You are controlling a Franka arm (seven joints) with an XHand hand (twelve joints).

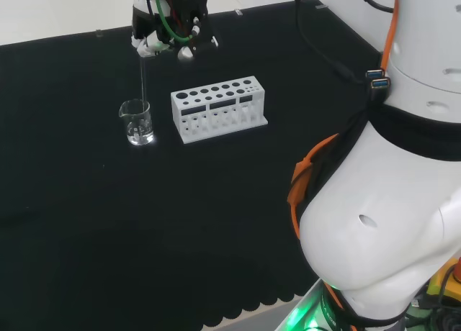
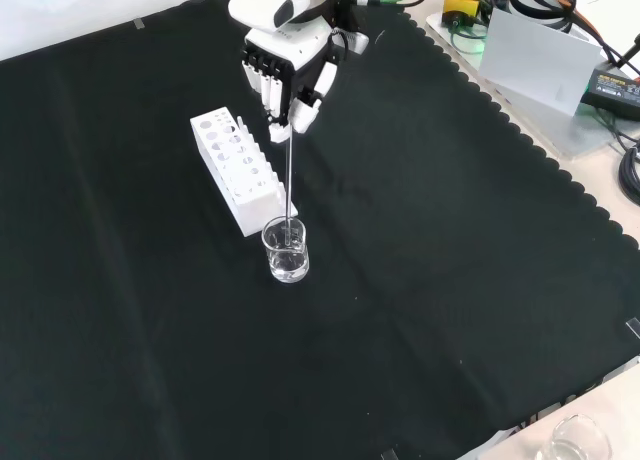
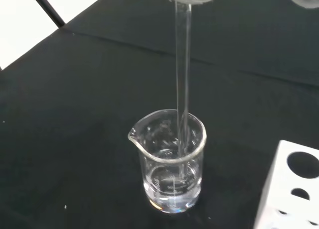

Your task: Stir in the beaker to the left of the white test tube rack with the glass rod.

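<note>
Hand [image 2: 285,75] of mine hangs above the beaker [image 2: 286,250], fingers pinching the top of the rod [image 2: 290,180]. Rod stands upright, its tip down inside the beaker, just beside the rack [image 2: 236,170] on the bench [image 2: 450,280].

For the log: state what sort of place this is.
Most likely a robotics lab set up for chemistry handling: a black-cloth bench, a white test tube rack, and the hand holding a glass rod in a beaker.
</note>
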